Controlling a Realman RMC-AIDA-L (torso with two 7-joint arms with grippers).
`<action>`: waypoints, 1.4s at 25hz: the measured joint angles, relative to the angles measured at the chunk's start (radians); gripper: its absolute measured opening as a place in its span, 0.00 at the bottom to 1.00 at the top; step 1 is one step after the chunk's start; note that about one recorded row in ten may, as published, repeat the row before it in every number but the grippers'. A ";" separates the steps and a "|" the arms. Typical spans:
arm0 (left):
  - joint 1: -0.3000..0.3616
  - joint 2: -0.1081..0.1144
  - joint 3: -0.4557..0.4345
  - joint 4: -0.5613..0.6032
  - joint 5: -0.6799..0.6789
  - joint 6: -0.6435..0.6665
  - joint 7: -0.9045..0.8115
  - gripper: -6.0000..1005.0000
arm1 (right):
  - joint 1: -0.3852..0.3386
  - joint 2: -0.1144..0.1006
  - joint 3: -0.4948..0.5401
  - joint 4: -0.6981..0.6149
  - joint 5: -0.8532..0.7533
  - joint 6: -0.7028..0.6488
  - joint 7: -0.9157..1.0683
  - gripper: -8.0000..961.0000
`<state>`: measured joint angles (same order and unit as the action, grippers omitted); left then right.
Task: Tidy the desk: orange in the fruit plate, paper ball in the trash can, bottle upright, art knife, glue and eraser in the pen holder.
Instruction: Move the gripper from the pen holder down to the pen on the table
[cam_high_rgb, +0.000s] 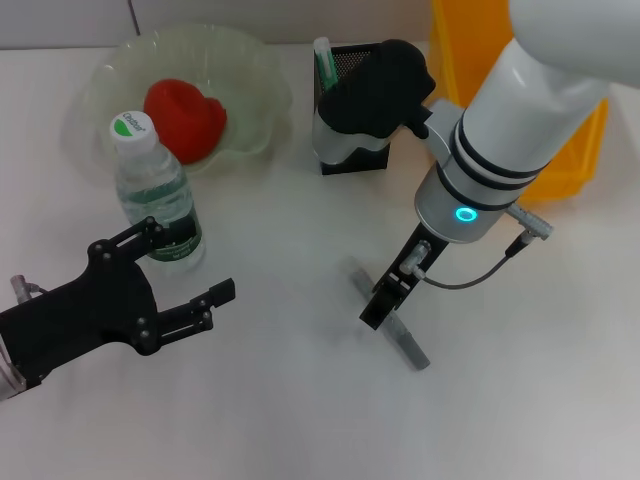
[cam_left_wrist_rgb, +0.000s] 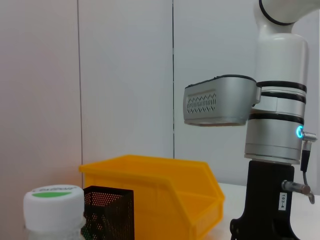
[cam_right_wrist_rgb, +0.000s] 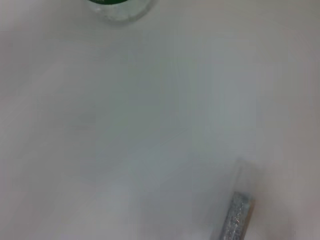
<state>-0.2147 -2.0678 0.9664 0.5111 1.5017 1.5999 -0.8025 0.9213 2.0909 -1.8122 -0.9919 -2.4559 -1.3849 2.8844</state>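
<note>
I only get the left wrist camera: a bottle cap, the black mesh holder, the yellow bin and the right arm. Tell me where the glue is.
Observer: The glue lies flat on the desk, with the right tool down right over it.
Operator: Report the orange.
Observer: The orange sits in the fruit plate, on the far side of the upright bottle.
Operator: Now give me the left tool.
Observer: The left tool is open, raised above the desk beside the bottle on the near side.
</note>
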 joint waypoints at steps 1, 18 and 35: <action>0.000 0.000 0.000 -0.001 0.000 0.000 0.000 0.81 | 0.000 0.000 -0.003 0.003 -0.001 0.003 0.001 0.84; 0.000 0.000 0.002 -0.003 0.000 -0.004 0.001 0.81 | 0.007 0.000 -0.006 0.028 0.003 0.017 0.004 0.39; 0.000 0.000 0.000 -0.003 0.000 -0.004 0.003 0.81 | 0.025 0.002 -0.005 0.060 0.008 0.014 -0.001 0.12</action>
<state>-0.2147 -2.0678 0.9664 0.5077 1.5013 1.5955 -0.7995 0.9461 2.0924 -1.8174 -0.9321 -2.4481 -1.3704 2.8829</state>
